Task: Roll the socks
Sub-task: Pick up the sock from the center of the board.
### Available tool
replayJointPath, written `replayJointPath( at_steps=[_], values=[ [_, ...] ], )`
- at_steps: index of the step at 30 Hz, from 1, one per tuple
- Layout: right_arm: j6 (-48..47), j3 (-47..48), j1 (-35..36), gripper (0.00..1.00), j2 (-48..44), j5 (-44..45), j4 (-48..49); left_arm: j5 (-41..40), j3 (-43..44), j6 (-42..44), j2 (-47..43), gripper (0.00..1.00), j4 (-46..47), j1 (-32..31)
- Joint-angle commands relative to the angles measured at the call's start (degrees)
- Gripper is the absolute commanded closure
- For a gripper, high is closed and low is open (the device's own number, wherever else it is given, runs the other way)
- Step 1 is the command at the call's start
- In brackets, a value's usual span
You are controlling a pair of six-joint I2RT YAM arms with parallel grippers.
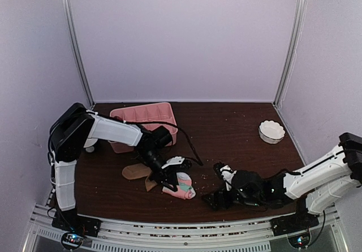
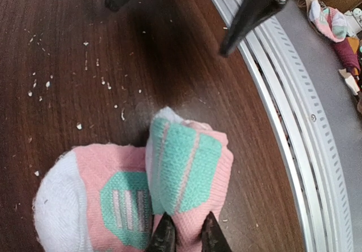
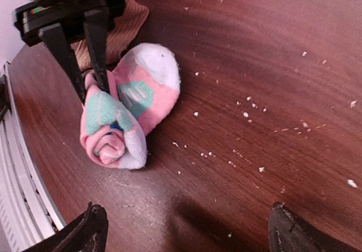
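A pink sock (image 1: pixel 181 187) with white and mint-green patches lies near the table's front edge, partly rolled into a bundle (image 3: pixel 110 142). My left gripper (image 2: pixel 187 238) is shut on the rolled part of this sock (image 2: pixel 186 167), pinching pink fabric between its fingertips. In the right wrist view the left gripper's fingers (image 3: pixel 96 43) come down onto the roll from above. A tan-beige sock (image 1: pixel 136 171) lies flat just left of the pink one, partly under the left arm. My right gripper (image 1: pixel 214 184) stands wide open to the right of the roll, apart from it, with bare table between its fingers (image 3: pixel 90 232).
A pink divided tray (image 1: pixel 144 115) stands at the back left. A white bowl (image 1: pixel 271 131) sits at the back right. Crumbs are scattered over the dark wood table (image 3: pixel 271 94). A metal rail (image 2: pixel 294 127) runs along the front edge, with cloth items (image 2: pixel 331 23) beyond it.
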Motion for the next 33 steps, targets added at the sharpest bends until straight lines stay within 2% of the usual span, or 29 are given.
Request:
replayJointPath(
  at_steps=[1,3,6,9,11,13,20,24,33],
  values=[
    [-4.3,5.3,7.6,0.0,-7.2,34.6,-20.4,-3.9,3.1,-0.4,7.4,0.9,-9.8,0.5],
    [-2.4,5.8,7.6,0.0,-8.0,37.1,-20.9,-0.9,6.2,1.9,9.5,0.9,-14.4,0.5],
    [5.7,2.1,7.0,0.0,-9.4,38.3,-16.2,1.5,10.1,2.9,12.5,0.9,-19.0,0.6],
    [-3.2,-3.3,7.2,0.0,-10.7,29.4,-4.0,2.3,11.0,3.4,13.5,0.88,-20.6,0.7],
    [-12.7,-3.2,10.6,0.09,-9.1,28.6,0.2,2.0,11.0,3.0,14.1,0.88,-20.6,0.7],
    [-22.9,-0.8,14.6,0.11,-5.4,26.4,2.1,1.8,11.3,3.5,15.1,0.88,-21.3,0.7],
    [-40.2,12.4,16.1,0.14,8.0,16.8,-0.4,-0.7,12.1,3.7,15.7,0.86,-21.2,0.7],
    [-48.0,18.6,15.5,0.16,14.7,14.2,-2.7,-3.2,12.2,3.4,15.5,0.85,-20.3,0.7],
    [-54.5,24.2,9.4,0.31,21.3,9.7,-6.3,-4.4,11.9,4.1,15.3,0.84,-19.9,0.5]
  ],
)
